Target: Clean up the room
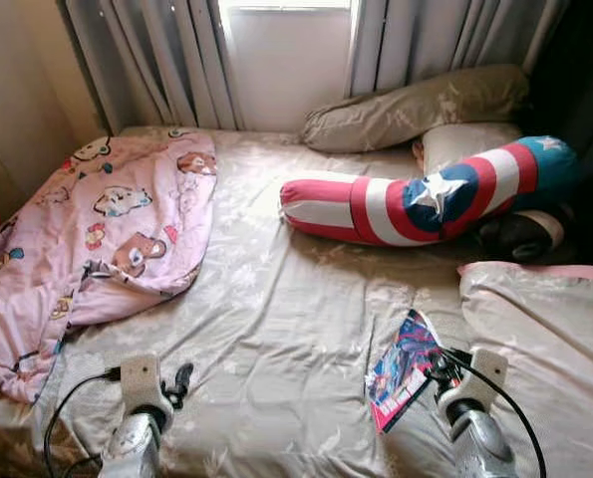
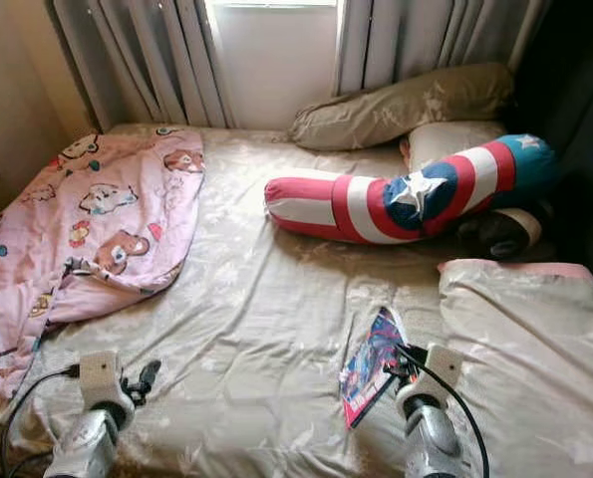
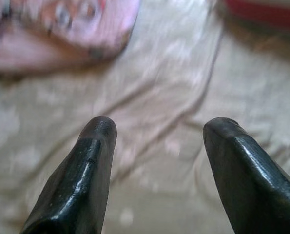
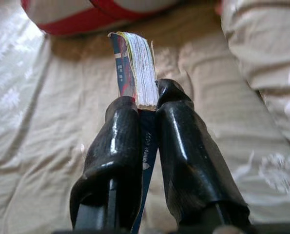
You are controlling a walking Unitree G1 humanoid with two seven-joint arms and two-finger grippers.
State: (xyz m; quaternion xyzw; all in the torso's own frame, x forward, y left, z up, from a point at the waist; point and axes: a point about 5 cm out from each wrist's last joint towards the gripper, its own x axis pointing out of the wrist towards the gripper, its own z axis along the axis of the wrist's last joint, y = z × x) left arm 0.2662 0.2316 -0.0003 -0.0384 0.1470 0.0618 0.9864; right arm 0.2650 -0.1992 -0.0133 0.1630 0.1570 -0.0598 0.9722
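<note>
A thin comic book [image 1: 404, 368] with a blue and pink cover is held above the beige bedsheet [image 1: 276, 329] at the bed's near right. My right gripper [image 1: 442, 370] is shut on it; in the right wrist view both black fingers [image 4: 120, 146] pinch the book [image 4: 137, 68] by its edge, pages fanning past the tips. My left gripper [image 1: 181, 381] hovers open over the sheet at the near left, nothing between its fingers [image 3: 93, 161]. A red, white and blue star-shield bolster pillow [image 1: 426, 199] lies across the bed's far right.
A pink cartoon-print blanket [image 1: 97, 229] is bunched on the bed's left side. Two beige pillows [image 1: 416, 105] rest by the curtained window [image 1: 286, 50]. A folded beige cover [image 1: 545, 339] lies at the right, with a dark round thing [image 1: 520, 237] behind it.
</note>
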